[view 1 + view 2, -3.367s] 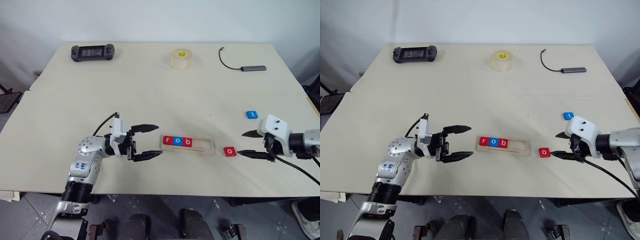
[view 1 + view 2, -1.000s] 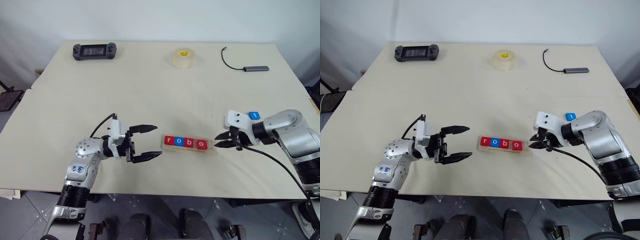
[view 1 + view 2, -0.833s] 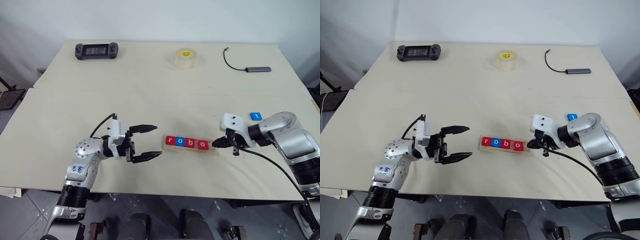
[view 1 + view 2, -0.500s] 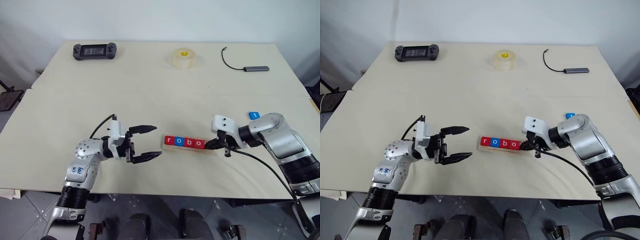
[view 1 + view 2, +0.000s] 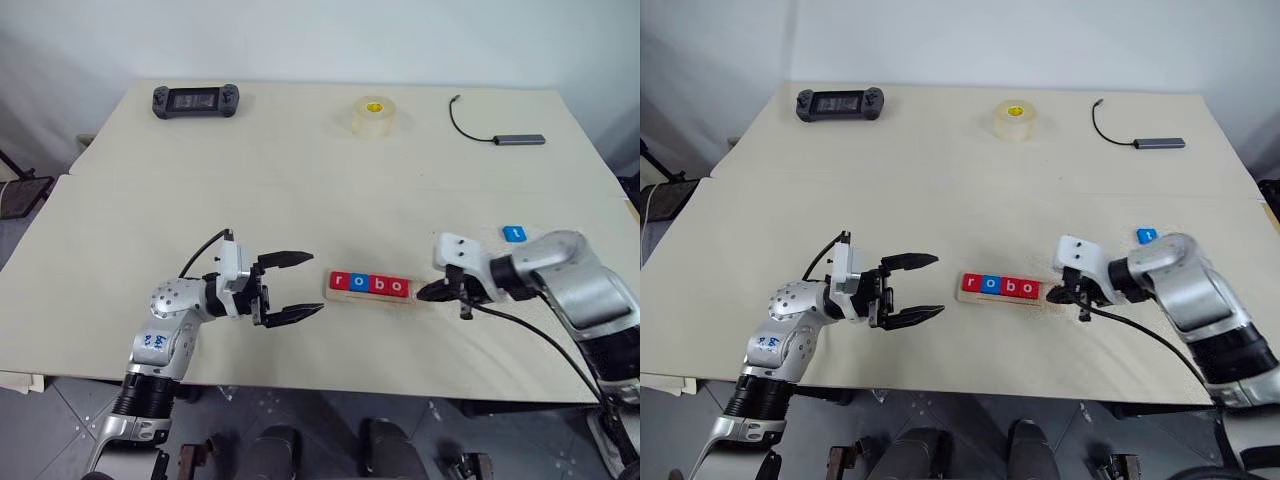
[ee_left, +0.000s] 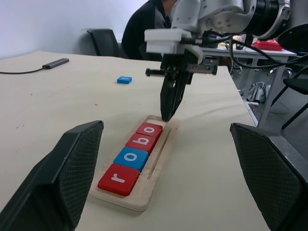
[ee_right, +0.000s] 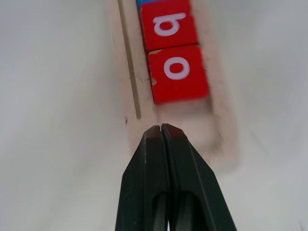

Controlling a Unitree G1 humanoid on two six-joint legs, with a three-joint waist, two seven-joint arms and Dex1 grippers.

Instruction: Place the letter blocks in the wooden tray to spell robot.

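The wooden tray (image 5: pixel 419 299) lies near the table's front edge. It holds four letter blocks in a row: red r (image 5: pixel 339 282), blue o (image 5: pixel 359 283), red b (image 5: pixel 379 285) and red o (image 5: pixel 399 288). A blue t block (image 5: pixel 513 233) lies loose on the table to the right, behind my right arm. My right gripper (image 7: pixel 161 126) is shut with nothing in it. It points down at the tray's bare right end (image 7: pixel 197 120), just short of the red o (image 7: pixel 178 72). My left gripper (image 5: pixel 317 283) stands open and empty, left of the tray.
At the back of the table are a roll of tape (image 5: pixel 373 117), a black handheld controller (image 5: pixel 195 99) and a cable with a grey hub (image 5: pixel 520 139). A person in dark clothes (image 6: pixel 144 29) sits past the table's right end by a chair.
My right gripper shut its fingers, pressed in toward the tray's right end by the red o, then drew back a little. The left arm has stayed still.
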